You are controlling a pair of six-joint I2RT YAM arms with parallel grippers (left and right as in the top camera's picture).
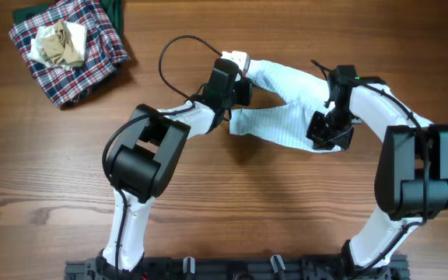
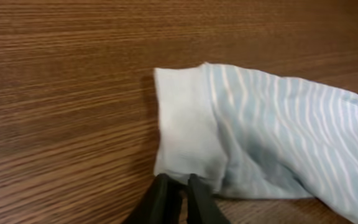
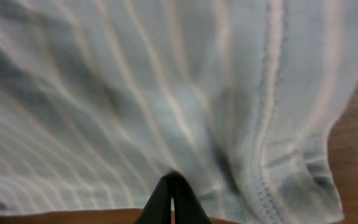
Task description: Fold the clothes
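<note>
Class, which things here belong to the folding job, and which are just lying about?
Job: pants; left gripper; right gripper.
Lying about: plaid cloth; beige cloth on top of it.

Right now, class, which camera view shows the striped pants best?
Overhead: it alone shows both legs of the striped pants, spread on the table. The left wrist view shows only one cuffed end; the right wrist view, just a blurred close-up of striped fabric and a seam.
</note>
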